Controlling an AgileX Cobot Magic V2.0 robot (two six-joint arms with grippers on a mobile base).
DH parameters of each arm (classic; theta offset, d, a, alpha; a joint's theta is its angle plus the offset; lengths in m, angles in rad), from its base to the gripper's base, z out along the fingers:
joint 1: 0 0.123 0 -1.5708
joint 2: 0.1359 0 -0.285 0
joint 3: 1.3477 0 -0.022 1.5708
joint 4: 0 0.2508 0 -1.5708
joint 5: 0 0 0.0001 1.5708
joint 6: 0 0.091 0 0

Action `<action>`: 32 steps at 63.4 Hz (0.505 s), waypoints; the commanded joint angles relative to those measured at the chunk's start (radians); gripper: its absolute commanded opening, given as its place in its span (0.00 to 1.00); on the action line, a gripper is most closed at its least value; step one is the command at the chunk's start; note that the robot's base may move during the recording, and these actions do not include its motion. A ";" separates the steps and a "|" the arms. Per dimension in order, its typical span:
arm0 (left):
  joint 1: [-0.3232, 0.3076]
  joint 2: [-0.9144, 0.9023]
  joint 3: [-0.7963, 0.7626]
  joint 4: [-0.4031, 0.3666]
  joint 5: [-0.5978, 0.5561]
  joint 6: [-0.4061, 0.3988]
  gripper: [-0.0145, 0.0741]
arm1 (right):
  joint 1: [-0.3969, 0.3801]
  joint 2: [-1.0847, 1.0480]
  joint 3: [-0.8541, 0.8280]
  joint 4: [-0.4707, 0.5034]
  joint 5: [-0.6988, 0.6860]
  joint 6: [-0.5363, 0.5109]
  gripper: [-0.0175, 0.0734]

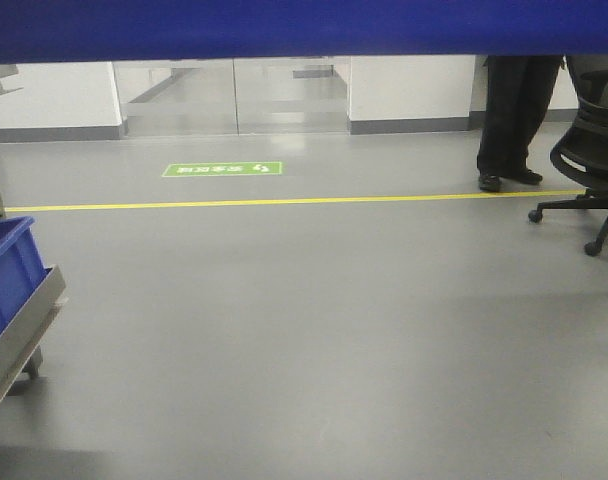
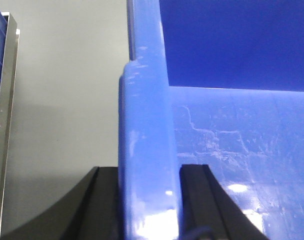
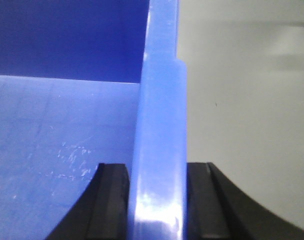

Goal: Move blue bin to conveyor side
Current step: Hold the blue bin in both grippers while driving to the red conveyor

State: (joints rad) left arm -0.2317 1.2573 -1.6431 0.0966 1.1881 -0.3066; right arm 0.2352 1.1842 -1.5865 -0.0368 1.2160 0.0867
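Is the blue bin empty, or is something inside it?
Empty, as far as shown: both wrist views show only the bare, scratched floor of the blue bin. The rest is out of view.

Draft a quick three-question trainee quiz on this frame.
1. True or false: the left gripper and the right gripper each have one finger inside the blue bin and one finger outside its wall.
2. In the front view, what stands to the right of the person?
A) an office chair
B) a conveyor
C) a pallet
3. Fill in the blank: beyond the yellow floor line lies a ___ floor sign.

Key: 1 true; 2 A; 3 green.
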 commanded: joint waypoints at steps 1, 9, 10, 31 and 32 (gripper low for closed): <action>-0.014 -0.027 -0.016 -0.037 -0.102 0.007 0.14 | 0.006 -0.020 -0.013 0.022 -0.103 -0.017 0.10; -0.014 -0.027 -0.016 -0.037 -0.102 0.007 0.14 | 0.006 -0.020 -0.013 0.022 -0.103 -0.017 0.10; -0.014 -0.027 -0.016 -0.037 -0.102 0.007 0.14 | 0.006 -0.020 -0.013 0.022 -0.103 -0.017 0.10; -0.014 -0.027 -0.016 -0.037 -0.102 0.007 0.14 | 0.006 -0.020 -0.013 0.022 -0.103 -0.017 0.10; -0.014 -0.027 -0.016 -0.037 -0.102 0.007 0.14 | 0.006 -0.020 -0.013 0.022 -0.103 -0.017 0.10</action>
State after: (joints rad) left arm -0.2317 1.2533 -1.6431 0.0966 1.1881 -0.3066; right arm 0.2352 1.1842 -1.5865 -0.0368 1.2160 0.0867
